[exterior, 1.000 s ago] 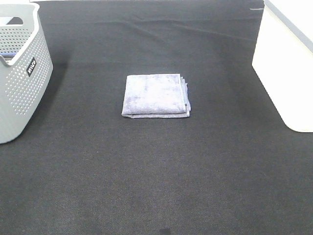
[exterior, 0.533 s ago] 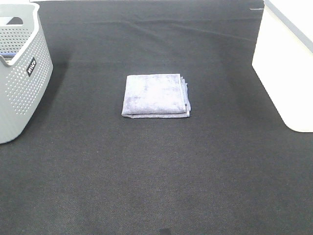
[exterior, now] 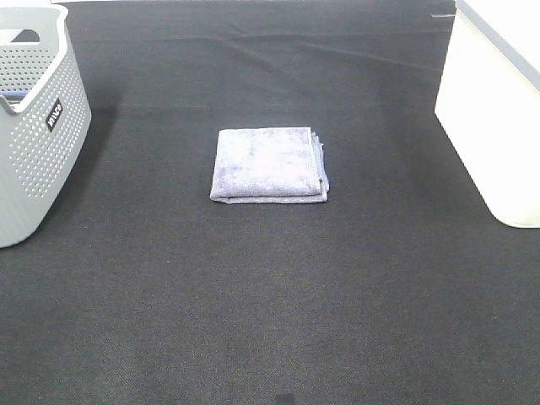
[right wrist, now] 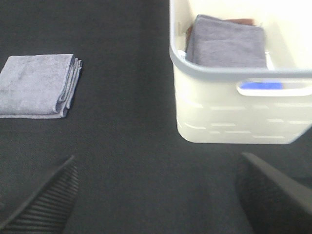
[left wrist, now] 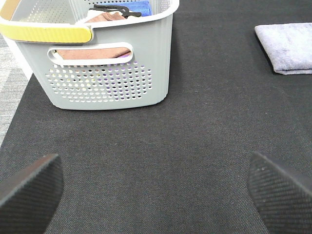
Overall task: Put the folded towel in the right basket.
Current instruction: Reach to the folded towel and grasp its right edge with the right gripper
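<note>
The folded towel lies flat on the black cloth, a little toward 12 o'clock from the centre of the overhead view. Its layered edges face 3 o'clock. It sits outside both baskets and is not gripped by either arm.

The right basket is white and stands at 2 o'clock from the towel, well apart from it and cut off by the frame edge. The right wrist view shows a grey folded cloth inside, with a dark red item partly hidden behind it.

The left basket is grey and perforated, and stands at 9 o'clock from the towel, also well apart. The left wrist view shows a yellow strip on its rim, with a pinkish-brown cloth and a blue cloth inside.

The left gripper has its jaws spread wide over bare cloth and holds nothing. The right gripper is spread a little less wide and also holds nothing.
</note>
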Controlling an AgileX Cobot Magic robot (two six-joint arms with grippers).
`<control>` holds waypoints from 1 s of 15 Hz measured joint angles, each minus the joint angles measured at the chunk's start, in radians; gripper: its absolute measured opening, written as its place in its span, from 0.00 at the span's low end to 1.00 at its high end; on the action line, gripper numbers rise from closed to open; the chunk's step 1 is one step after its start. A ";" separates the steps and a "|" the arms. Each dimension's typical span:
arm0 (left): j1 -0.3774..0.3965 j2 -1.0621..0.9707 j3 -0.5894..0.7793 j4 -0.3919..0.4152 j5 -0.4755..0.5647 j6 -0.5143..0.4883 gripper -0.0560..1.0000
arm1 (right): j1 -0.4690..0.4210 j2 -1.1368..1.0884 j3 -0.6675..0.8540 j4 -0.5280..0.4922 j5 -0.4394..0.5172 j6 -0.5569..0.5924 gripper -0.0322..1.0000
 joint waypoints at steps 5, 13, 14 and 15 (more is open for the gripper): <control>0.000 0.000 0.000 0.000 0.000 0.000 0.98 | 0.000 0.594 -0.430 0.087 0.042 -0.087 0.81; 0.000 0.000 0.000 0.000 0.000 0.000 0.98 | 0.163 1.207 -1.049 0.124 0.240 -0.084 0.77; 0.000 0.000 0.000 0.000 0.000 0.000 0.98 | 0.198 1.263 -1.095 0.128 0.240 -0.077 0.77; 0.000 0.000 0.000 0.000 0.000 0.000 0.98 | 0.224 1.310 -1.130 0.137 0.240 -0.071 0.77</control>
